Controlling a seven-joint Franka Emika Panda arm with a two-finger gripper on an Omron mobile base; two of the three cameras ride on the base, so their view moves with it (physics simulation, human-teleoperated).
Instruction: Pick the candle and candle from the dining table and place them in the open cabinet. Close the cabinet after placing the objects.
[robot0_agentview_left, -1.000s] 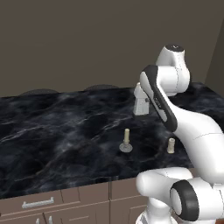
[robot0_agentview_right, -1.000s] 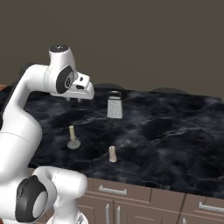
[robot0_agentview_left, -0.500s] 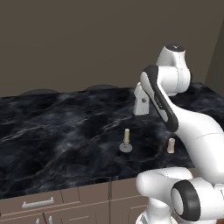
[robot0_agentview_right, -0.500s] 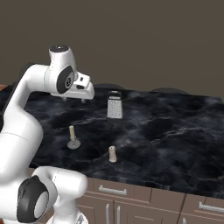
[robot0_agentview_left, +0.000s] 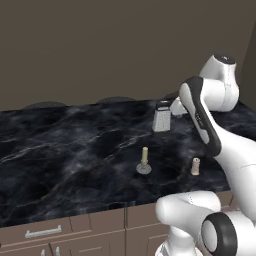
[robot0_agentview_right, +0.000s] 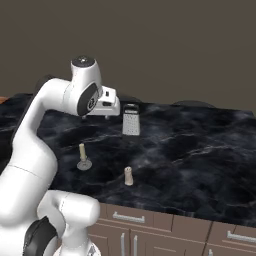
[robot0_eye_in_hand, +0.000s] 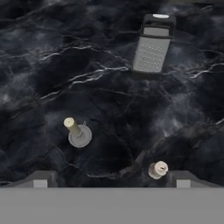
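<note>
The gripper (robot0_eye_in_hand: 111, 178) hangs wide open and empty – high over the dining table (robot0_eye_in_hand: 39, 87). Below it stand the stick candle (robot0_eye_in_hand: 73, 128) and the stub candle (robot0_eye_in_hand: 158, 169), with the box grater (robot0_eye_in_hand: 152, 49) farther off.

1. Two candles: one slim stick candle (robot0_agentview_left: 144, 156) on a round grey dish, one short stub candle (robot0_agentview_left: 195, 166) at its 3 o'clock.
2. One box grater (robot0_agentview_left: 162, 118).
3. One black marble surface (robot0_agentview_left: 60, 150).
</note>
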